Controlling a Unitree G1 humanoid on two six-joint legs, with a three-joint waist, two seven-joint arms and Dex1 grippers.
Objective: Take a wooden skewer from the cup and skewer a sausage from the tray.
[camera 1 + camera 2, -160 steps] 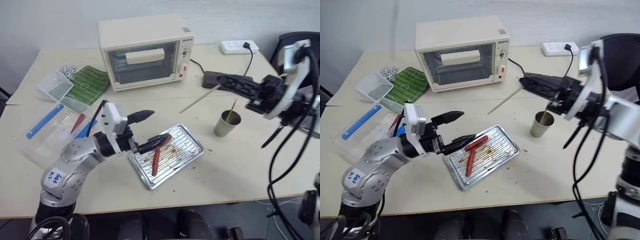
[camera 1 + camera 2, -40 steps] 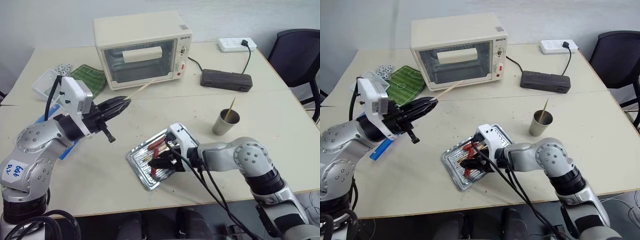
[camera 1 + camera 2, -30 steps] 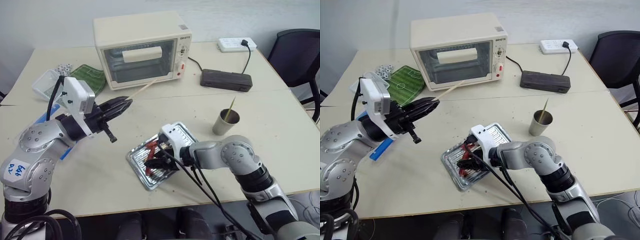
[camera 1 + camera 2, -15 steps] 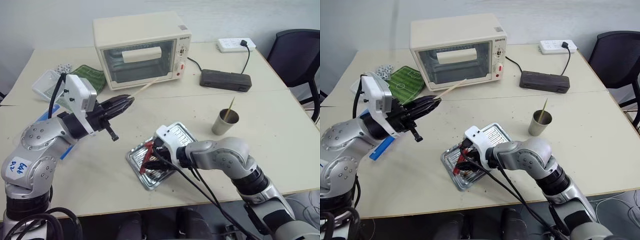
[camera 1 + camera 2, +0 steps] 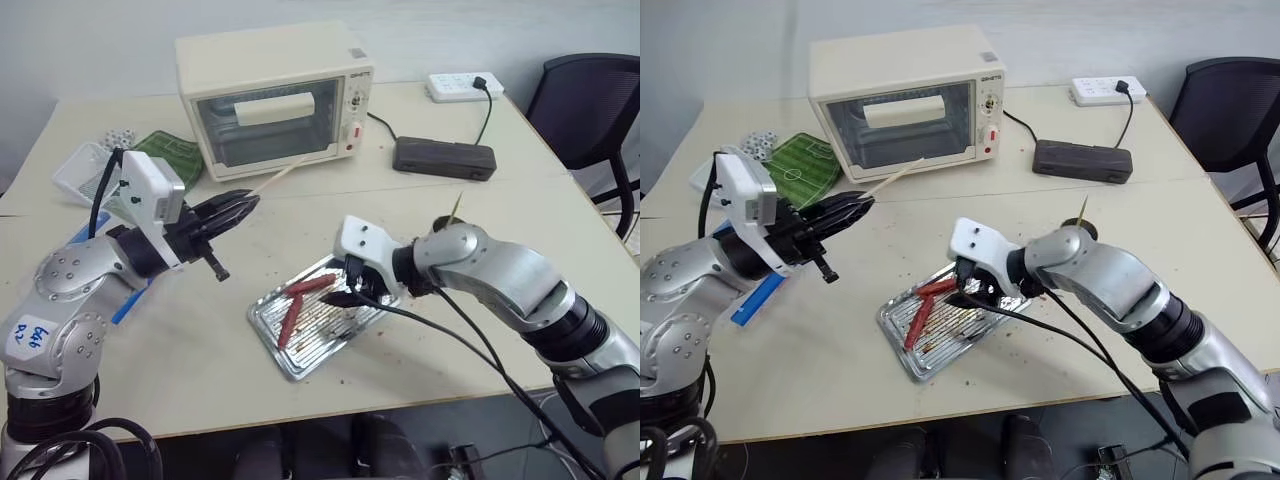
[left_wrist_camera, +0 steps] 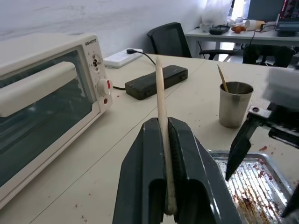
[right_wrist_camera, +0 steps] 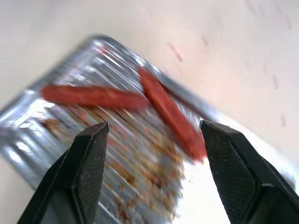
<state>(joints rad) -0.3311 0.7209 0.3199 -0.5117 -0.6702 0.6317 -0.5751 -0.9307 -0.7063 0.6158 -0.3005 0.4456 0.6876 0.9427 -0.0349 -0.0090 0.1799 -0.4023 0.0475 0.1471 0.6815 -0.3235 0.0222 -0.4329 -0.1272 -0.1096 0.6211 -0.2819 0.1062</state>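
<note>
On the beige table (image 5: 480,210), the oven's (image 5: 270,95) brand is illegibly small; left pincer (image 5: 240,205) clamps skewer (image 5: 280,178), right pincer (image 7: 154,172) gapes.

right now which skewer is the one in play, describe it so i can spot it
Start at the cream toaster oven. In front of its door, the wooden skewer juts out of the shut left tool. The other skewer stands in the cup.
</note>
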